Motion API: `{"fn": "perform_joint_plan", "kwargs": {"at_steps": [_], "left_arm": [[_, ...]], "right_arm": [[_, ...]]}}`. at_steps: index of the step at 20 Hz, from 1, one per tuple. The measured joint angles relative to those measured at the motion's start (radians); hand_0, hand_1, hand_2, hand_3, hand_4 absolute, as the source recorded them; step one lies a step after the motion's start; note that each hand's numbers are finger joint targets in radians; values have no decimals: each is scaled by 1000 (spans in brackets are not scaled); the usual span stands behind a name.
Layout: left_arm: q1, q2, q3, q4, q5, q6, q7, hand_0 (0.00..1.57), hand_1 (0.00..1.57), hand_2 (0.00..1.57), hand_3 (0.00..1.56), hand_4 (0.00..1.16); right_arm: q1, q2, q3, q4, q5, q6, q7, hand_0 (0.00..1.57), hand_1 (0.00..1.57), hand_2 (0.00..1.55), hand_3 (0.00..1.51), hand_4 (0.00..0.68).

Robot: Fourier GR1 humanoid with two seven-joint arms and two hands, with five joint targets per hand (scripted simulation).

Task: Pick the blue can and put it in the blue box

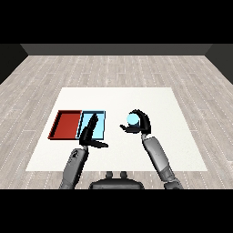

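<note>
You see the blue can (133, 119) right of the frame's centre, inside the robot's right hand (139, 123). The black fingers and the thumb curl around the can, so this hand is gripping it; only the pale blue top and a part of the side show between them. The right forearm (159, 159) goes down from the hand toward the lower right of the frame. The light blue tray (101, 123) lies left of centre on the white table (164, 104), well apart from the can, and the red tray (65, 124) touches it on its left side. The left hand (90, 134) is over the near part of the light blue tray, its fingers straight and pointing up the frame, the thumb stretched to the right; it holds nothing.
</note>
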Motion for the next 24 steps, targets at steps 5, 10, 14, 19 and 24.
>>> {"fn": "perform_joint_plan", "kwargs": {"at_steps": [5,10,14,19,24], "left_arm": [[-30,-1,-85,56,50,60,11,0,0,0,0,0],[-39,-1,-140,85,70,99,20,0,0,0,0,0],[-64,6,-147,125,85,113,18,0,0,0,0,0],[-107,1,-175,161,121,152,21,0,0,0,0,0],[-160,0,-210,251,179,188,-13,0,0,0,0,0]], "right_arm": [[-11,28,14,-15,48,7,24,1455,1455,1456,1399,608],[-12,48,13,-20,70,36,35,1492,1492,1471,1405,620],[-26,62,23,-13,84,26,36,1489,1489,1466,1399,606],[-34,64,12,-25,91,60,35,1486,1486,1468,1398,605],[-36,69,56,-21,80,23,28,1486,1486,1466,1399,610]]}}
